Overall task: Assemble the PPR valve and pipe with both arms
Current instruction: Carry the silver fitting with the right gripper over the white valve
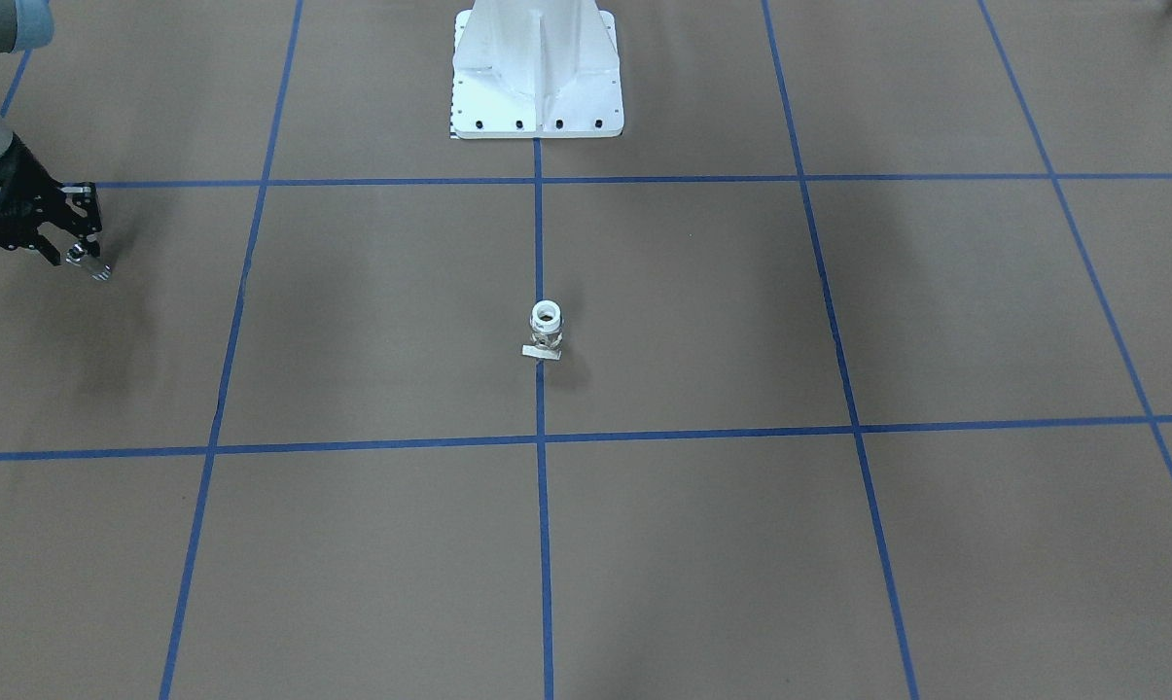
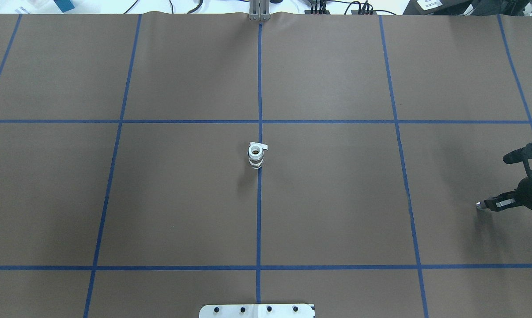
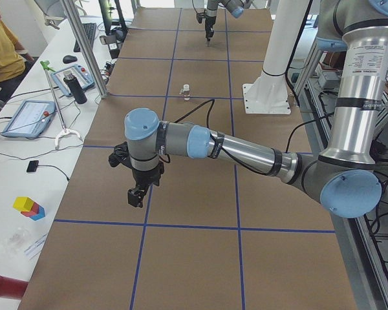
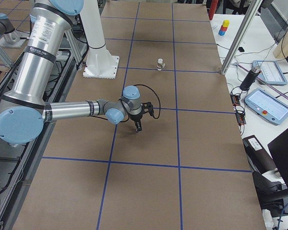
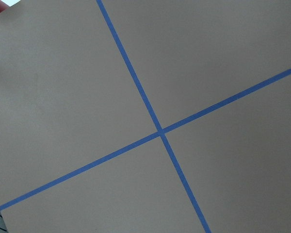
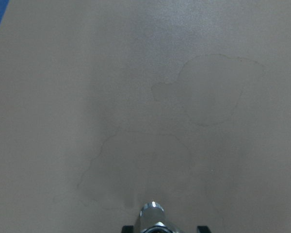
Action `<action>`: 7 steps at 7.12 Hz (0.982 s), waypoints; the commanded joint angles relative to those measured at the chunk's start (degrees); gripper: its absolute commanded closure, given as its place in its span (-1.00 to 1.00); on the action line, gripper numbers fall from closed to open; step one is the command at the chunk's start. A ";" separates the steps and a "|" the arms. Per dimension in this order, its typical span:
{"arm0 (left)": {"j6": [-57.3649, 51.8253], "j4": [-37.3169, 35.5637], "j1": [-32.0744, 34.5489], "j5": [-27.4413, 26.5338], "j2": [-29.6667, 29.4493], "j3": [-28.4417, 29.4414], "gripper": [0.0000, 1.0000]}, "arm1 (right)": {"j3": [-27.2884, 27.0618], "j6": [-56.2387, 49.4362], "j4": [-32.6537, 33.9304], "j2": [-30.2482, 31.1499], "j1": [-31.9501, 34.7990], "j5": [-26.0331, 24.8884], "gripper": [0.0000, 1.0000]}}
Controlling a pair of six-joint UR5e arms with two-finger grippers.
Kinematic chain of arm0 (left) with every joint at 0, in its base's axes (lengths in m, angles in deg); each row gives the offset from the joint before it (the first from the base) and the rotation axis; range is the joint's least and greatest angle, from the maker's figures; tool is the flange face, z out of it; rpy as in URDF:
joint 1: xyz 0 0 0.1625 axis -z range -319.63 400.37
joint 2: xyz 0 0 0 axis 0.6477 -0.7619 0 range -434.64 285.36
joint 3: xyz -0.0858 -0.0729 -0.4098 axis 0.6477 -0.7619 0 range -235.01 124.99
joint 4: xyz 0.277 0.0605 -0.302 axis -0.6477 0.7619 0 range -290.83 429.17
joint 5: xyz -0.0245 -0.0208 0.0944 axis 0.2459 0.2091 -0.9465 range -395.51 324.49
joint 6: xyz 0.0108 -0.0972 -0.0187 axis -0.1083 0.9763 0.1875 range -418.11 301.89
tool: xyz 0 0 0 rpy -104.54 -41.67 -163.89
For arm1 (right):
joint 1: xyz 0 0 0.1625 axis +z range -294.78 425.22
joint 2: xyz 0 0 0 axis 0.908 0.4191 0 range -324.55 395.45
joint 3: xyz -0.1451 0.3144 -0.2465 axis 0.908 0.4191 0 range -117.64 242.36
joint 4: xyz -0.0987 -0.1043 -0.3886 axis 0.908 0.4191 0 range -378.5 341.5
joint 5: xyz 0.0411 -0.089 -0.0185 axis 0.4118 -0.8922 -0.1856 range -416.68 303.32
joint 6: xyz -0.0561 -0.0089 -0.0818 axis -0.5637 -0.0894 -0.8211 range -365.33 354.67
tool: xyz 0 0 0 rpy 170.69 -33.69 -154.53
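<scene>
While the valve stands upright, right claw is half open, left claw wide open.

**Even ceiling light, soft shadows**

Diffuse light from above falls evenly on the brown paper-covered table. The white bolted metal pedestal at the robot-side edge glares, nearly blown out. Faint, blurry shadows lie beside the small white plastic valve and the black right gripper. In the right wrist view the gripper tip is out of focus.
</scene>
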 commanded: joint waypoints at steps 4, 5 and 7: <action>0.25 -0.09 0.15 -0.02 0.28 0.08 -1.00 | -1.75 0.00 0.09 -2.07 -0.09 0.82 1.00; 1.91 -0.18 0.15 -0.02 1.15 0.08 -1.00 | -1.59 0.00 0.96 -4.43 2.18 4.22 1.00; 11.12 0.17 0.24 0.42 5.09 -0.44 -1.00 | -1.76 0.00 4.54 -9.70 6.84 9.61 1.00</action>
